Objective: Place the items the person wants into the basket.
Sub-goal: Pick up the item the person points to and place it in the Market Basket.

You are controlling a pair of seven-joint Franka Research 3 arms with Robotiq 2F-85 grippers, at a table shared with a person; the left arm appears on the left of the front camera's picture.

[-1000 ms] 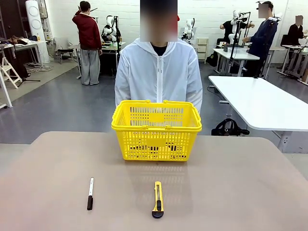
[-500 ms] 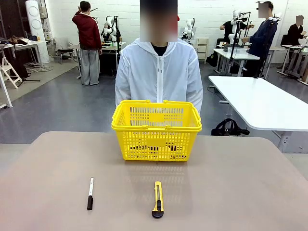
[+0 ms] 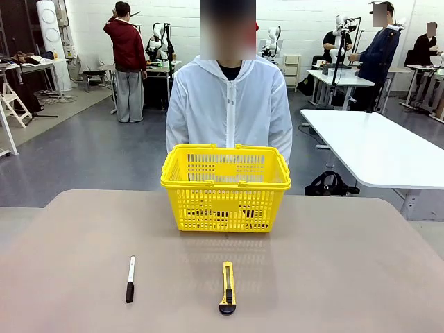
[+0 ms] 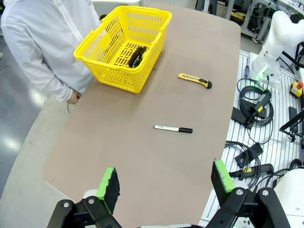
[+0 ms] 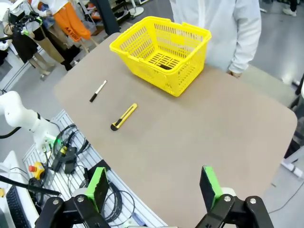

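The left gripper hangs high over the near end of the table, jaws spread wide with nothing between the green pads. The right gripper is likewise raised above the table's edge, jaws fully apart and empty.

Below them lie a white-barrelled marker with a black cap and, just to its right, a yellow-and-black utility knife; both rest flat, well apart from each other. The marker's barrel carries small print too fine to read.

Farther across stands the bright yellow basket, lattice-sided, handles folded down along its rim. In the left wrist view dark items lie on its floor; what they are cannot be told. The person in a white hooded zip-up jacket stands directly behind the basket, arms down.
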